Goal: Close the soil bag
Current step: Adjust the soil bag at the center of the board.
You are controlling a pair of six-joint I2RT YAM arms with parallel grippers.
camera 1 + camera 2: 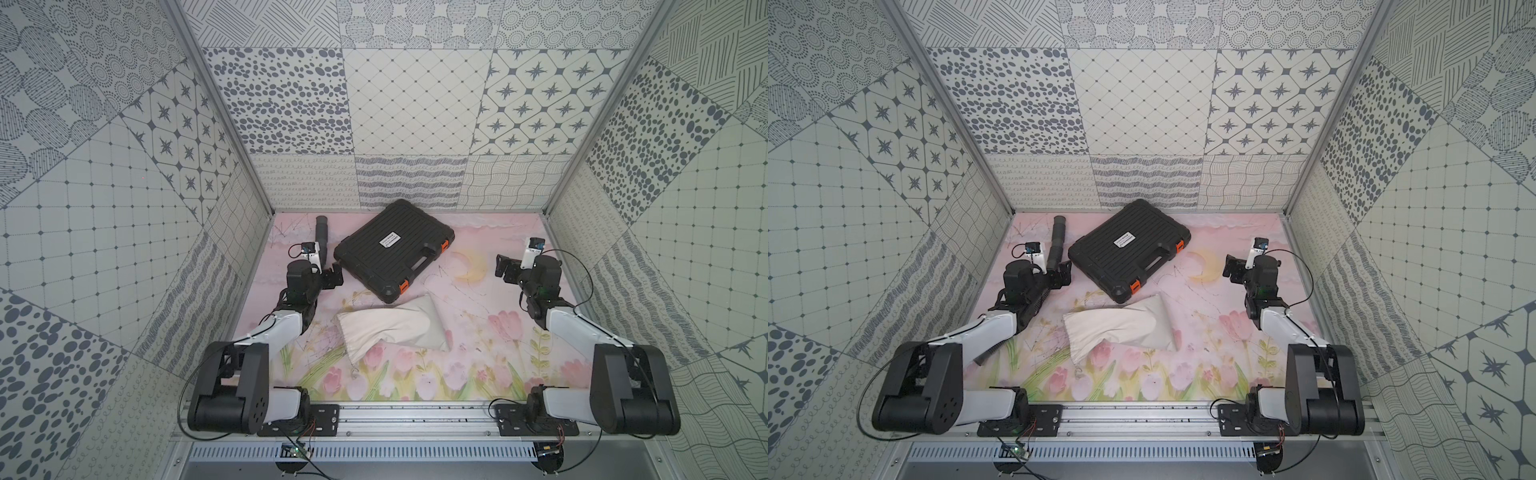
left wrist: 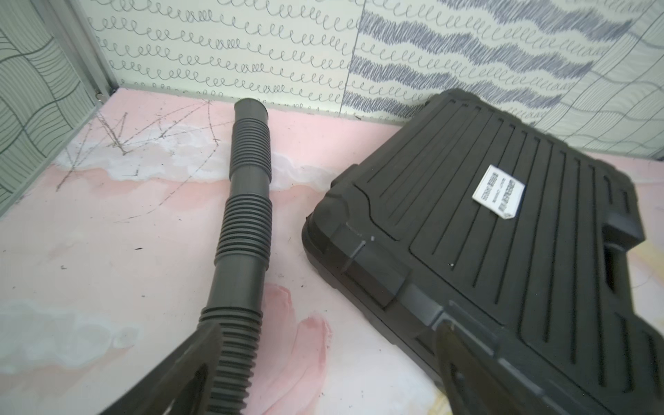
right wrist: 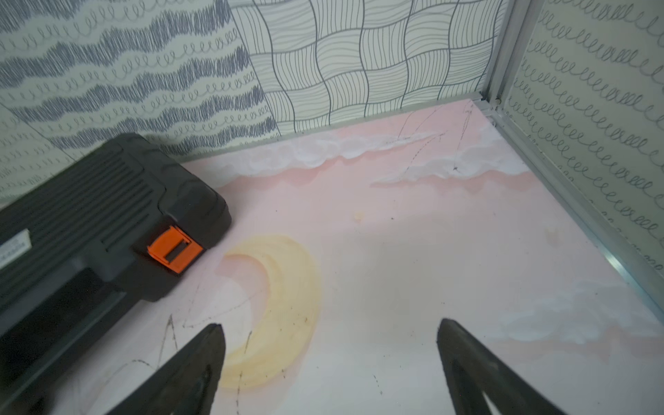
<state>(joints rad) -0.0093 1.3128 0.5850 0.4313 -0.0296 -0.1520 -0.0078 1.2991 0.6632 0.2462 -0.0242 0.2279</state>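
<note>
Left wrist view is examined first: the left gripper (image 2: pixel 327 325) is seen with its jaws spread wide and nothing between them. One finger (image 2: pixel 194 363) is framed against a black ribbed hose (image 2: pixel 248 201), its partner against the corner of the black case (image 2: pixel 485 233); contact with either cannot be confirmed. The right gripper (image 3: pixel 330 323) is likewise found released and empty, held above bare floral mat (image 3: pixel 395 233) beside the case's orange latch (image 3: pixel 175 249).

The soil bag (image 1: pixel 395 328) is absent from both wrist views. In both top views it is recorded lying on its side on the mat, behind both sets of fingertips, toward the arm bases, between the two arms and well apart from each gripper. Its mouth (image 1: pixel 345 338) is turned to the left arm's side and is seen as a wide, flat edge, not gathered. A thin cord (image 1: pixel 354 372) trails from it onto the mat, farther from the fingers than the bag itself.

The raised, open posture of both grippers is judged a ready stance; closing is judged not yet begun. The loose cord is judged the proper point of hold, and its thinness against the mat is noted as a risk of a missed pinch
</note>
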